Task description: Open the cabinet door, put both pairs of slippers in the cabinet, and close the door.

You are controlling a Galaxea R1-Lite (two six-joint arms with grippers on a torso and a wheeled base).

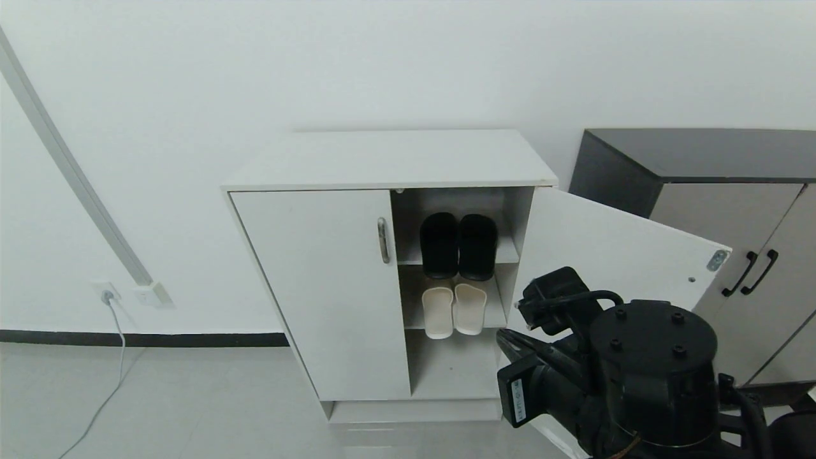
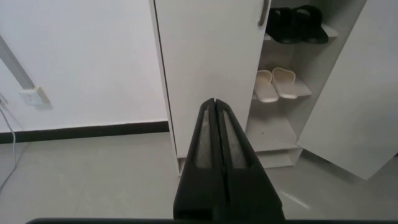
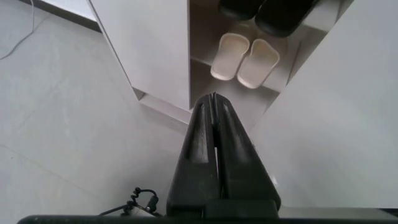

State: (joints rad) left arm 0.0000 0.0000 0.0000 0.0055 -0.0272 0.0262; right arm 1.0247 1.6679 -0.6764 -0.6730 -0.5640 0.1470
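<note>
No legible text or signs.

A: Where do the slippers sit?
B: In the cabinet (image 1: 389, 159), right half. The upper pair (image 1: 458, 245) lies on the top shelf (image 1: 509, 253), and the lower pair (image 1: 454, 310) on the middle shelf (image 1: 495, 317) directly beneath, each at its shelf's front edge.
A: And the doors?
B: The left door (image 1: 319, 287) covers its half. The right door (image 1: 612, 252) stands swung out rightward, before a second cabinet (image 1: 701, 156).
</note>
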